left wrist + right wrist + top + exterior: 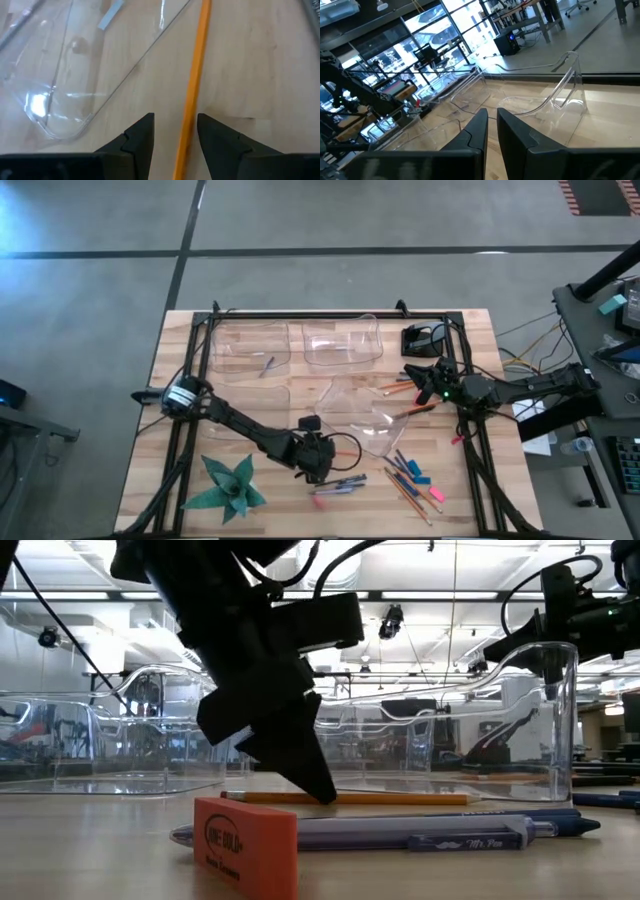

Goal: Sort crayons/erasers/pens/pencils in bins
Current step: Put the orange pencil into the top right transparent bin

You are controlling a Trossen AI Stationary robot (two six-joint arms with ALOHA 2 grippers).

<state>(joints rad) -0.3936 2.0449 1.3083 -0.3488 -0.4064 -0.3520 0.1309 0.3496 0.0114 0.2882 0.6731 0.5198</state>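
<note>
Pencil (pixel 192 90) between open left hand (pixel 175 137) fingers, seemingly untouched, beside bin edge (pixel 135 70).

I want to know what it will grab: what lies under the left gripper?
An orange pencil lies on the wooden table between the open fingers of the left gripper. Its near end is hidden below them.

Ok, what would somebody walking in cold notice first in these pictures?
Probably the left gripper down at the table's near edge, its open fingers straddling an orange pencil. Next, the tilted clear bin mid-table, beside the right gripper. Then the green succulent-like plant at the near left corner.
</note>
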